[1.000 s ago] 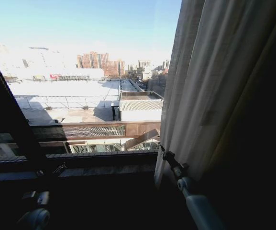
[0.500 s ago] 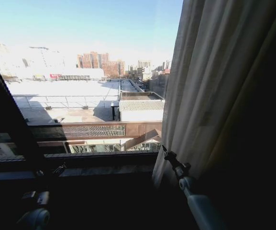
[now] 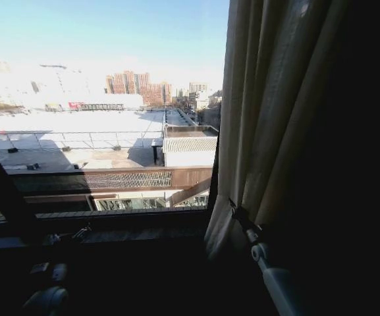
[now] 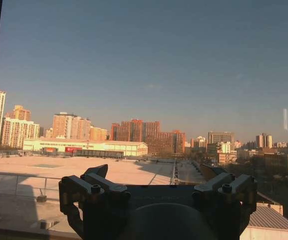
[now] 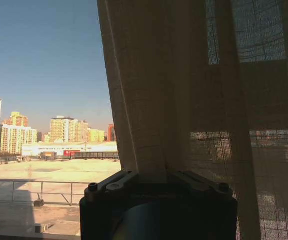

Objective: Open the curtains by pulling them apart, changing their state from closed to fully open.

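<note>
A sheer cream curtain [image 3: 269, 112] hangs in tall vertical pleats on the robot's right side of a sunlit window, gathered beside the bare glass. The right pincer [image 3: 237, 214] reaches up from below and meets the curtain's inner edge low down, its jaws closed on a fold of fabric. The cloth's long axis runs floor to ceiling, directly ahead of this pincer. The left pincer [image 4: 158, 192] faces bare glass, jaws spread apart, holding nothing.

head looks outward; both wrists perhaps closer, sharing skyline.
</note>
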`<state>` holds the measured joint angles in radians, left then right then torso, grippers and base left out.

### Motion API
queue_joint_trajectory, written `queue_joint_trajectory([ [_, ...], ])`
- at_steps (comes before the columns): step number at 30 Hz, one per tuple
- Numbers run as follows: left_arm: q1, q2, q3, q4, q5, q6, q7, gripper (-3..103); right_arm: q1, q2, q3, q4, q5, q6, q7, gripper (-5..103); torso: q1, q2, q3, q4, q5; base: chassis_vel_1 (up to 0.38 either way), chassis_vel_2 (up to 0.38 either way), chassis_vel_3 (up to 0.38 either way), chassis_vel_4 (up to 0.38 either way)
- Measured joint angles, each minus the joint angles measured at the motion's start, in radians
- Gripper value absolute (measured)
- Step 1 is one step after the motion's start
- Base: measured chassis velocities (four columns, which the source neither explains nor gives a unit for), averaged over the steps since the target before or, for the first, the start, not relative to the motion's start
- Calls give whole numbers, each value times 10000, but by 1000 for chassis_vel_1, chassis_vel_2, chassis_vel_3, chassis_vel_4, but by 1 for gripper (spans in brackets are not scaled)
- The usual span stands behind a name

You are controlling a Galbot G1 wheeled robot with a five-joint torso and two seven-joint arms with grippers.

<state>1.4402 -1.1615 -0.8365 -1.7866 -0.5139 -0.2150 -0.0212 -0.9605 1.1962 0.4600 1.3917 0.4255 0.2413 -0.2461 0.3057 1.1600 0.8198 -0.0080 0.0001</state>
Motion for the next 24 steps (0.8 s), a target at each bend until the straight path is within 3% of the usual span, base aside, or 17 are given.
queue_joint_trajectory([
  [8, 0, 1, 1, 0, 0, 0, 7, 100, 46, -41, -45, -7, -441, 30, -87, 0, 0, 0, 1, 4, 0, -71, -74, 45, 73],
  [9, 0, 1, 0, 2, 0, 0, 6, 100, 44, -40, -45, 6, -434, 25, -50, 0, 0, 0, 1, 7, -15, 0, 0, 0, 0],
  [24, 0, 2, -2, 3, 1, 0, -1, 100, -74, -37, 92, 146, 138, -28, -15, 0, 0, 0, 1, 2, -1, 17, 22, -14, -14],
])
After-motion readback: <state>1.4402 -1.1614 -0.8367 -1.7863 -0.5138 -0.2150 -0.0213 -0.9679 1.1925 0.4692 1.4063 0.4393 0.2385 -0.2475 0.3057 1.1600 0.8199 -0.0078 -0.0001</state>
